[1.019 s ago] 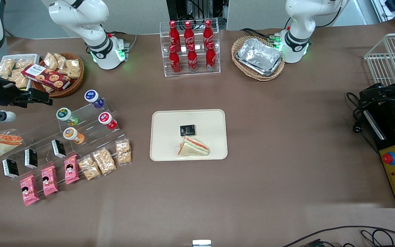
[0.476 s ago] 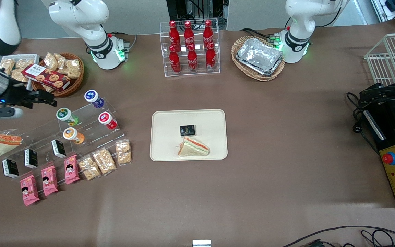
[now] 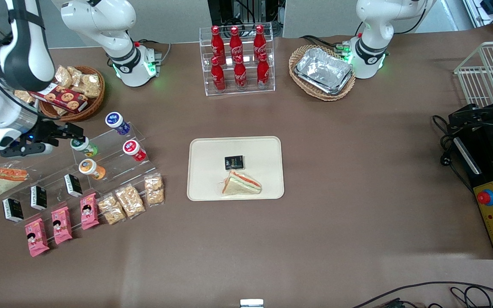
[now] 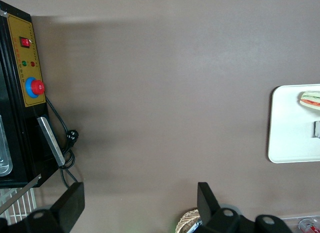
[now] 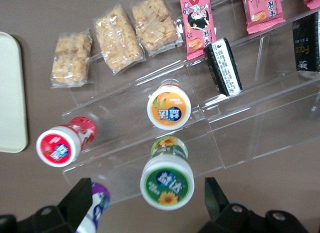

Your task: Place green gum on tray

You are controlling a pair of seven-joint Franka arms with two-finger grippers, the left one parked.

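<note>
Green gum point(image 5: 167, 181) between wide claw point(image 5: 148, 200) fingers, four bottles, one tray point(image 3: 272, 147)

The working right arm reaches in over the counter's edge at its own end, its white-and-black upper link rising steeply near the corner of the counter farthest from the front camera. The forearm bends down to a black wrist, and the gripper point(image 3: 76, 136) points almost straight down. In the right wrist view the gripper point(image 5: 148, 198) looks straight down, its two dark fingers point(image 5: 79, 199) spread wide apart, gripping nothing, one to each side.
</note>
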